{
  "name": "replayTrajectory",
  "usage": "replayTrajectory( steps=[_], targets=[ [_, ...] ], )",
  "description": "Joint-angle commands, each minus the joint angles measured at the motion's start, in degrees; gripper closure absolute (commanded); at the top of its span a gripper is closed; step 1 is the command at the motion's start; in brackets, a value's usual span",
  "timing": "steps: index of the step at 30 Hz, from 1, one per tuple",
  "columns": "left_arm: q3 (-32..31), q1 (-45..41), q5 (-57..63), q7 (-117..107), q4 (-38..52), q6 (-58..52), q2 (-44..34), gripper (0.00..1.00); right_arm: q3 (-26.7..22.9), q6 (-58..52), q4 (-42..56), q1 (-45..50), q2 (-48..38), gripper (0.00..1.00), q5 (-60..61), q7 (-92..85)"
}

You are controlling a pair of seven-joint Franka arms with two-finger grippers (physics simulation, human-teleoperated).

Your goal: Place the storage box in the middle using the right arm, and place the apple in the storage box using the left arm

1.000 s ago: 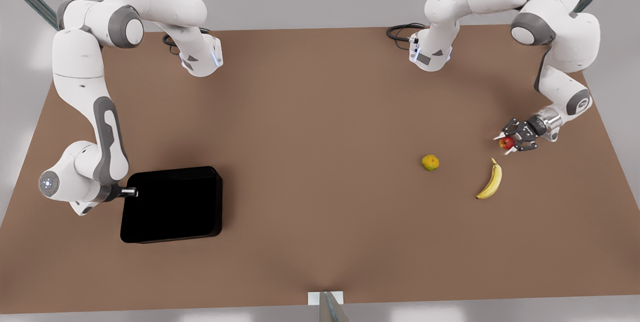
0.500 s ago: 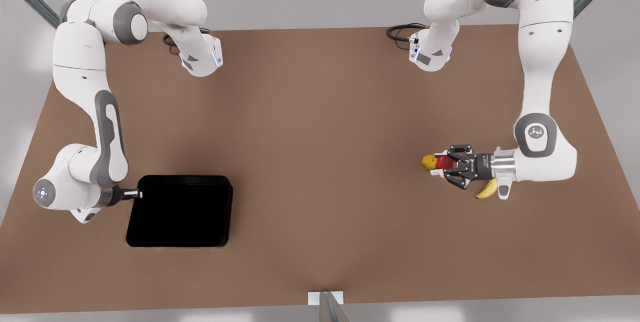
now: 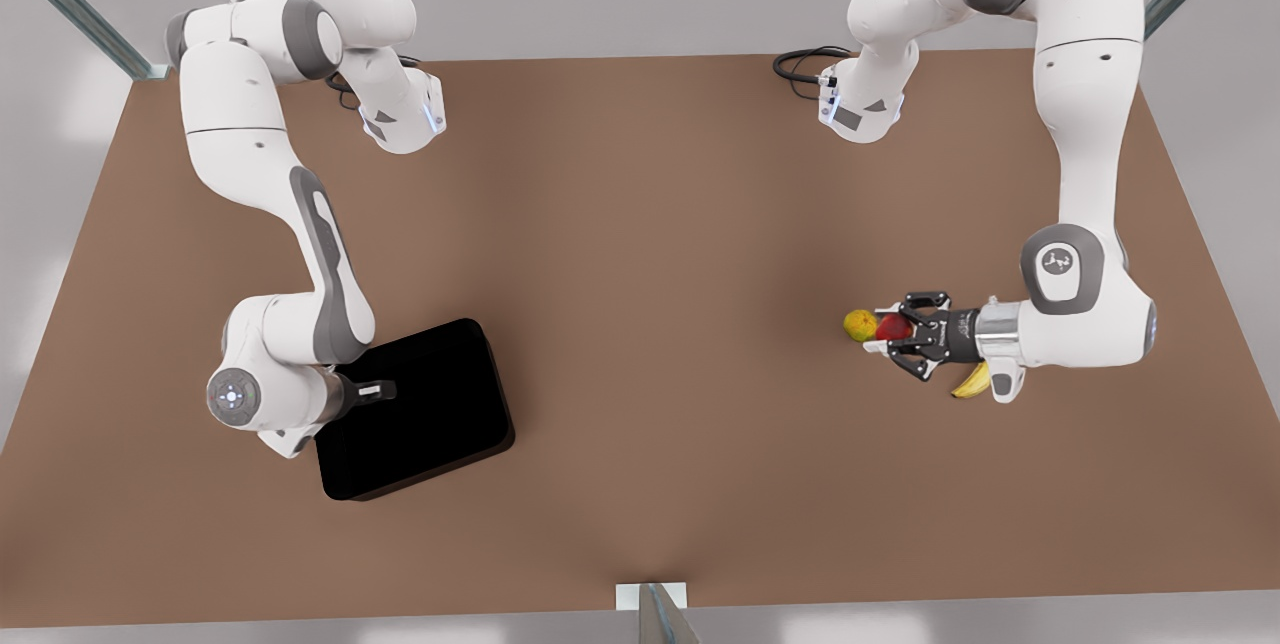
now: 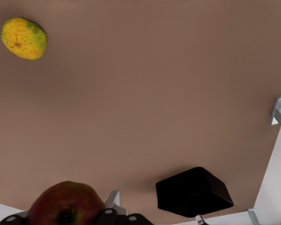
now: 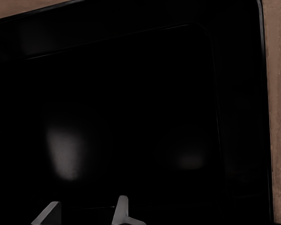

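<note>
Left gripper jaws clamp apple; right gripper jaws apart over storage box

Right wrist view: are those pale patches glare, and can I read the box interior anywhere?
Right wrist view: two soft pale sheens on the storage box floor, likely reflections. Front view: the box renders flat black, without interior detail.

You have a brown worktop carrying a round yellow-green fruit towards the front view's right, with a yellow banana lying near it, partly hidden.
</note>
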Motion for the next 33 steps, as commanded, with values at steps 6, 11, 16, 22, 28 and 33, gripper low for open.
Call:
replayTrajectory(
  steps=[6, 11, 16, 22, 28, 33],
  targets=[
    [0.0, -3.2, 28.7, -2.4, 0.2, -0.8, 0.1, 0.79, -5.2, 5.8, -6.0, -0.9, -3.4, 0.00, 2.2, -2.3],
    [0.0, -8.4, 29.2, -7.9, 0.1, 5.8, 2.8, 0.79, -5.3, 12.9, -7.1, -1.8, 2.7, 0.00, 2.2, -2.1],
    [0.0, -8.8, 29.2, -9.2, 0.1, 5.6, 2.3, 0.79, -5.3, 15.0, -6.9, -1.8, 5.4, 0.00, 2.4, -2.8],
    [0.1, -10.2, 30.1, -10.1, 0.0, 6.4, 2.8, 0.79, -4.7, 9.0, -4.3, -2.1, 4.5, 0.61, 3.7, -4.1],
    [0.1, -10.5, 30.1, -10.7, 0.0, 6.8, 2.9, 0.79, -4.7, 9.6, -4.3, -2.1, 4.5, 0.79, 3.6, -6.2],
    [0.1, -11.1, 30.1, -11.6, 0.0, 6.9, 2.9, 0.79, -3.3, 8.4, -4.3, -1.2, 3.3, 0.79, 6.6, -6.0]
  ],
)
